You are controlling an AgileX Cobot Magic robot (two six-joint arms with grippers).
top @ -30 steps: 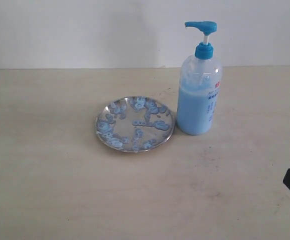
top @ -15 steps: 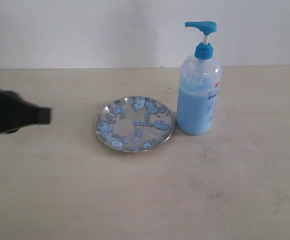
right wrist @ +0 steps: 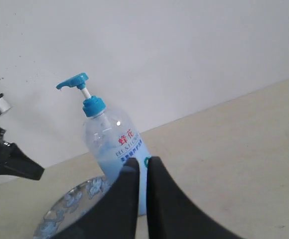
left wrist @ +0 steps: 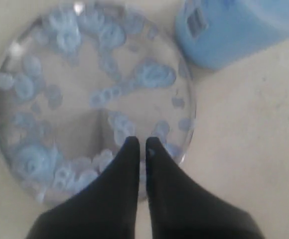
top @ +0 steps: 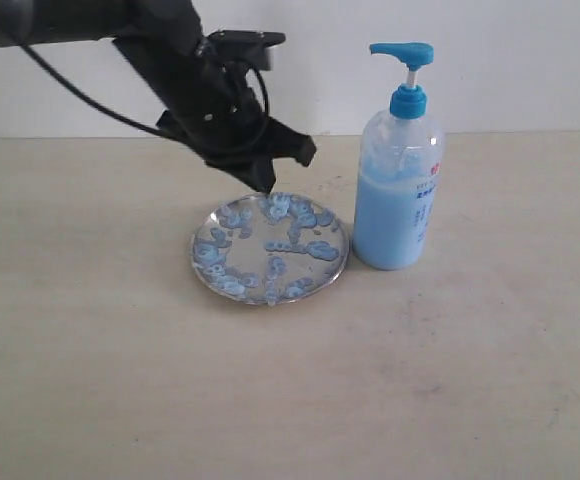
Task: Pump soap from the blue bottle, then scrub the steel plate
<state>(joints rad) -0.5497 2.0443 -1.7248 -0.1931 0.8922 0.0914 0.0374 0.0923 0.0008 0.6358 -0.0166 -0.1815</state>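
Left gripper [left wrist: 140, 144], seemingly closed, hangs over the steel plate [left wrist: 77, 74].

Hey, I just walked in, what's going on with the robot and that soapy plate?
The left gripper, closed and empty, is poised over the near edge of the steel plate, which is dotted with blobs of soap. It does not touch the plate. The blue bottle stands upright beside the plate, with nothing on its pump. The right gripper, also closed and empty, is held back from the bottle and does not show in the exterior view.
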